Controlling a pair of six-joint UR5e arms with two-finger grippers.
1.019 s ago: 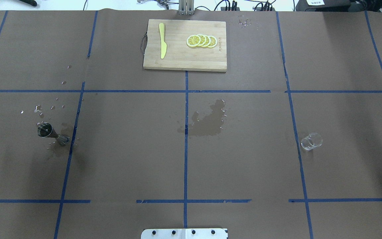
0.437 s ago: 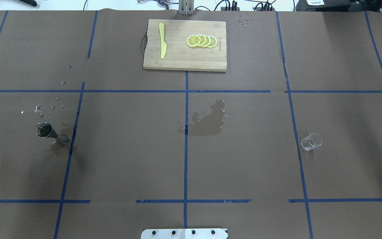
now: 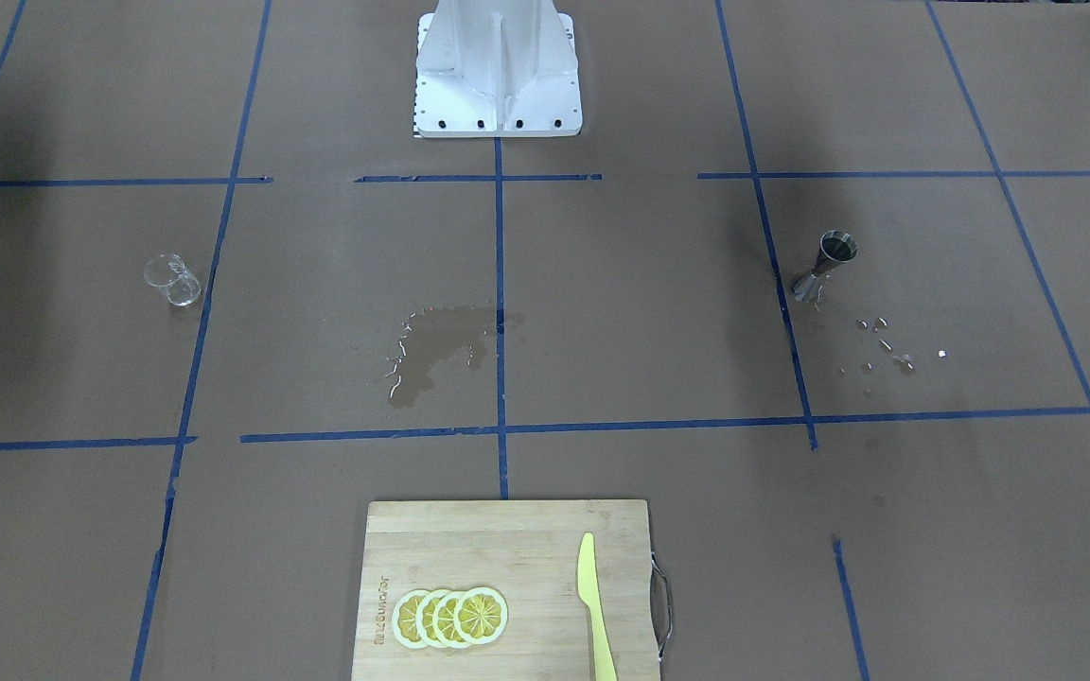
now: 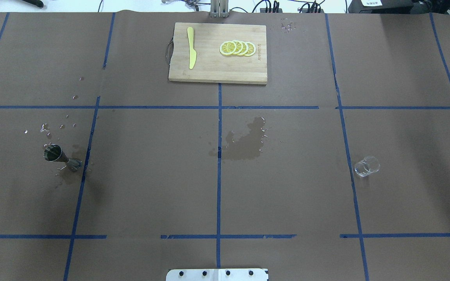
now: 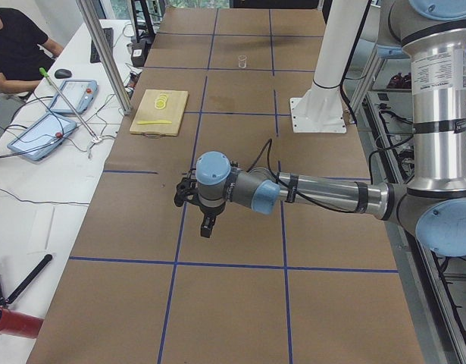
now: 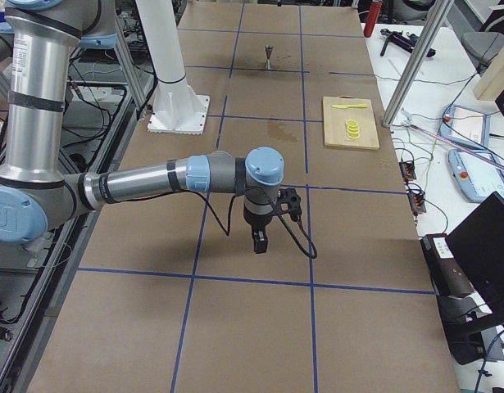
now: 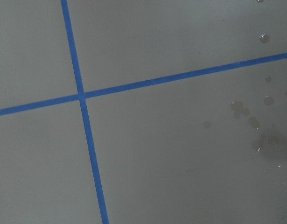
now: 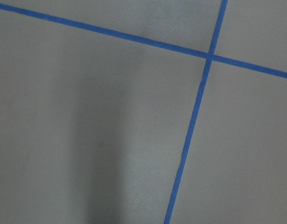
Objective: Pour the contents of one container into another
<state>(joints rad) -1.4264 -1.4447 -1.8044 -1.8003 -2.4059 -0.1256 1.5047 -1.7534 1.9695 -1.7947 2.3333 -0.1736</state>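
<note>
The clear glass tumbler (image 4: 366, 166) stands on the brown paper at the right of the overhead view, and it also shows as a small tumbler (image 3: 172, 280) at the front view's left. Far across the table stands the steel jigger (image 4: 58, 156), upright among water drops; the front view has this jigger (image 3: 826, 265) at its right. Neither gripper is in the overhead view. My left gripper (image 5: 207, 226) hangs fingers-down over bare paper, far from both containers, and my right gripper (image 6: 260, 240) does the same. I cannot tell whether either is open or shut. Both wrist views hold only paper and blue tape, save for water drops in the left one.
A wooden cutting board (image 4: 217, 66) at the far middle carries lemon slices (image 4: 237, 48) and a yellow knife (image 4: 191, 47). A wet stain (image 4: 244, 142) darkens the table's centre. The robot's white base (image 3: 496, 66) stands at the near edge. An operator (image 5: 17, 45) sits beside the table.
</note>
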